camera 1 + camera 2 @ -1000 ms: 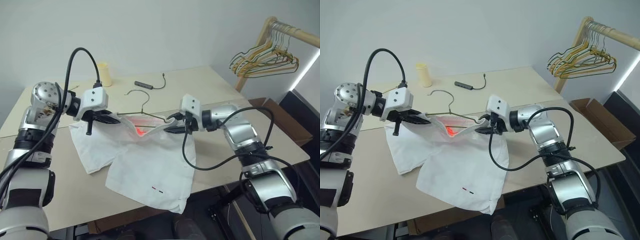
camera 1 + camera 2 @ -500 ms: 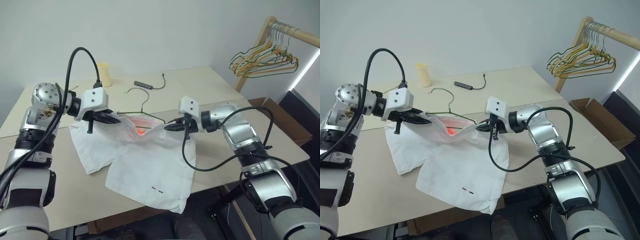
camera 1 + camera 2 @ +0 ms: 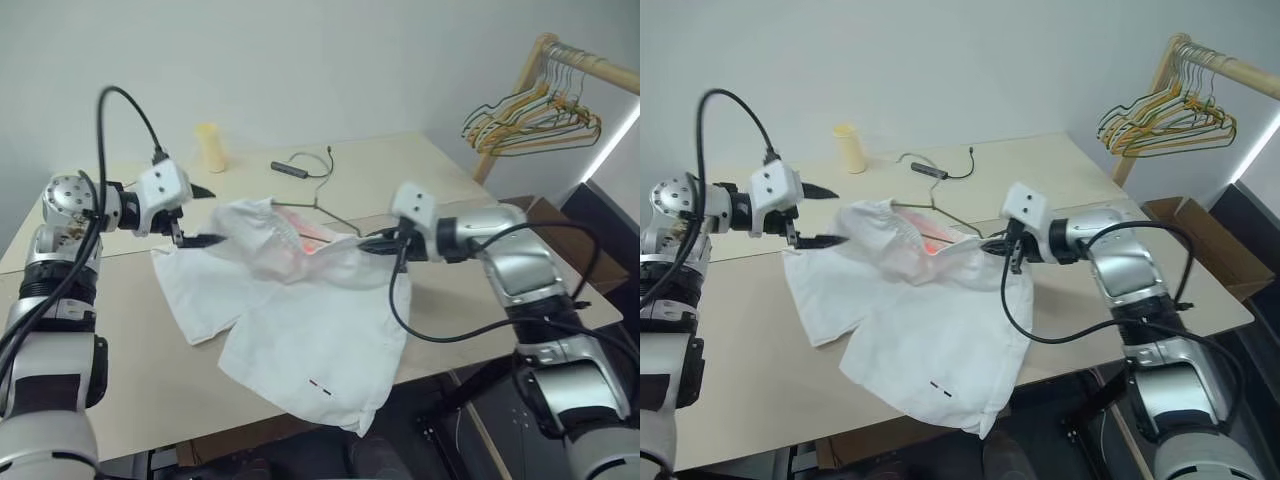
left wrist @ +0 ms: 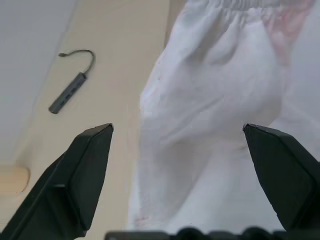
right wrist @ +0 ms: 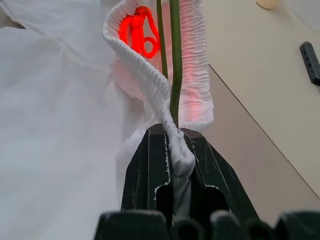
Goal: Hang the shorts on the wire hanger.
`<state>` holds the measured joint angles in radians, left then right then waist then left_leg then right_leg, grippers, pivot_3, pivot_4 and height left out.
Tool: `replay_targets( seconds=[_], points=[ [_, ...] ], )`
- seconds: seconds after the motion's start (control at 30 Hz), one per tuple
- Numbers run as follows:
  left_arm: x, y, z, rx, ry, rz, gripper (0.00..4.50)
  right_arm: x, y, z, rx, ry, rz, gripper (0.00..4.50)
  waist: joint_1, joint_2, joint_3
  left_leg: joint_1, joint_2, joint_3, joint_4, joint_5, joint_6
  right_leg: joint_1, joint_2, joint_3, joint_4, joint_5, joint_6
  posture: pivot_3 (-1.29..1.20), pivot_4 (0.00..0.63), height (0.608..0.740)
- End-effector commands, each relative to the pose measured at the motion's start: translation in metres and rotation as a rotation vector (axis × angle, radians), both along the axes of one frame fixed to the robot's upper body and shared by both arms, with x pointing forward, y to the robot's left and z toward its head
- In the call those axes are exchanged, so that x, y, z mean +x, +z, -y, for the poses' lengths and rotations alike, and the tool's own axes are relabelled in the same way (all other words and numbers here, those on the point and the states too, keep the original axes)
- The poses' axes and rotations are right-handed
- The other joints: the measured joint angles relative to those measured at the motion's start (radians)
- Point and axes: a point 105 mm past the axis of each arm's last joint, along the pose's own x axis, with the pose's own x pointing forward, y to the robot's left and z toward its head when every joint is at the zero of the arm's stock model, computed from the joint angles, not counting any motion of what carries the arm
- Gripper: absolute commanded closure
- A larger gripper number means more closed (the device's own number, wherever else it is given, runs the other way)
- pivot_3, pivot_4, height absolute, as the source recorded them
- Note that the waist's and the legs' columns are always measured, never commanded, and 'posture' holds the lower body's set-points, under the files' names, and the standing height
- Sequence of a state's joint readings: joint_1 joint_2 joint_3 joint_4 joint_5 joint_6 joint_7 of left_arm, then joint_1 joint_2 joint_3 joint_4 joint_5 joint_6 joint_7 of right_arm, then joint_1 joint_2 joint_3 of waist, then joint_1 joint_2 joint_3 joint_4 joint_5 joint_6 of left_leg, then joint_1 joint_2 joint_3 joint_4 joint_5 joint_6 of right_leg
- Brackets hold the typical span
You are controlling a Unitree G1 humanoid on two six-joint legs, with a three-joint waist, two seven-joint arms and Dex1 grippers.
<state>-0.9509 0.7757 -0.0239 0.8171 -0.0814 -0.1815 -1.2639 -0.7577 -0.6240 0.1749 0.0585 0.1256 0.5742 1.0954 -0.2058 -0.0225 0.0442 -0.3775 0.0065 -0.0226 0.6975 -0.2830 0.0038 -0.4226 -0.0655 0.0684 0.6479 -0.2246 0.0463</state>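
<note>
The left gripper (image 3: 822, 215) gapes wide, empty, beside the shorts (image 3: 300, 320) draped on the tabletop (image 3: 450, 180). The right gripper (image 5: 175, 145) pinches their waistband together with the wire hanger (image 5: 174, 60). No readable writing.

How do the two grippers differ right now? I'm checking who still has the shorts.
The left gripper has its fingers spread wide and holds nothing; the right gripper is shut on the shorts waistband together with the wire hanger. The left sits beside the cloth over the table; the right keeps its edge lifted. Both point inward toward the shorts.
</note>
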Motion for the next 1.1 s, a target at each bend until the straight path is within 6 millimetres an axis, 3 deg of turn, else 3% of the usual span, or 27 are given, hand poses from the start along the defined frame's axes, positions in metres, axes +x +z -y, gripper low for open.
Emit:
replay_targets(
  seconds=[0.03,0.2,0.4,0.7,0.87,1.1],
  points=[
    [0.004,0.038,0.012,-0.218,-0.010,0.116,0.00,-0.005,0.032,0.013,0.059,-0.091,0.040,4.39,-0.003,0.000,0.000,0.000,0.000,0.000,0.000,0.000,0.000,0.000,-0.002,0.000,0.000,0.000,0.001,-0.23,0.000,0.740],
    [-0.038,0.048,0.054,-0.492,-0.302,0.032,0.00,-0.002,0.046,0.050,0.150,-0.411,-0.044,4.39,-0.031,0.000,0.000,-0.001,-0.007,-0.001,0.001,0.000,0.000,0.000,-0.012,0.000,0.001,-0.002,0.005,-0.27,0.000,0.740],
    [-0.069,0.057,0.081,-0.663,-0.427,-0.034,0.00,0.000,0.041,0.101,0.206,-0.796,-0.135,4.39,-0.063,0.000,0.000,-0.004,-0.009,-0.001,0.006,0.000,0.000,0.000,-0.014,0.002,-0.001,0.000,0.010,-0.32,0.000,0.740],
    [-0.077,0.063,0.091,-0.792,-0.445,-0.061,0.00,-0.010,0.035,0.162,0.174,-1.254,-0.196,4.39,-0.125,0.005,-0.003,-0.001,-0.010,0.000,0.006,0.001,0.001,0.003,-0.013,0.004,0.000,0.000,0.010,-0.35,0.000,0.740],
    [-0.080,0.061,0.097,-0.812,-0.457,-0.065,0.00,-0.012,0.044,0.197,0.223,-1.526,-0.147,4.39,-0.163,0.005,-0.003,0.000,-0.010,0.001,0.006,0.001,0.002,0.004,-0.013,0.005,0.000,0.000,0.010,-0.35,0.000,0.740],
    [-0.083,0.064,0.101,-0.868,-0.462,-0.061,0.00,-0.004,0.064,0.205,0.238,-1.730,0.072,4.39,-0.199,0.005,-0.003,0.005,-0.010,0.002,0.005,0.001,0.002,0.009,-0.012,0.007,-0.001,0.000,0.011,-0.34,0.000,0.740]
  ],
)
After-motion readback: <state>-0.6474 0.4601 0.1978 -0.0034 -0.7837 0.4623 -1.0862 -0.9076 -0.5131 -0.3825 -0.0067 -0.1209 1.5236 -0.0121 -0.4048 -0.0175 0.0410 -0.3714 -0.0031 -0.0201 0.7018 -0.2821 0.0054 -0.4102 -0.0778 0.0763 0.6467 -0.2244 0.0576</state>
